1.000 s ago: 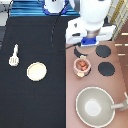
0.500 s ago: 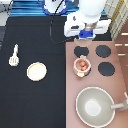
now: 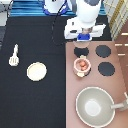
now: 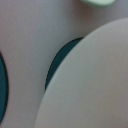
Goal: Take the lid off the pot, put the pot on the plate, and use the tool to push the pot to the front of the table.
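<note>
While the gripper (image 3: pixel 84 42) hangs over the stove's (image 3: pixel 96 85) top-left burner (image 3: pixel 81 51), its jaws are closed. Just below sits the pot (image 3: pixel 81 65) — lid hidden or off, unclear. Plate (image 3: pixel 36 71) and tool (image 3: pixel 14 55) lie apart on the tabletop (image 3: pixel 35 105).

No readable text (or numbers) shows anywhere.

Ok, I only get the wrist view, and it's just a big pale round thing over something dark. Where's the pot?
Observer: The pot sits on the stove, uncovered, with its reddish inside showing.
Operator: And where's the end effector?
Observer: The end effector hangs over the stove, just toward the exterior view's top from the pot, above a burner.
Operator: Can you see the plate?
Observer: Yes. The plate lies bare on the black table, to the exterior view's left of the pot. The tool is further left.
</note>
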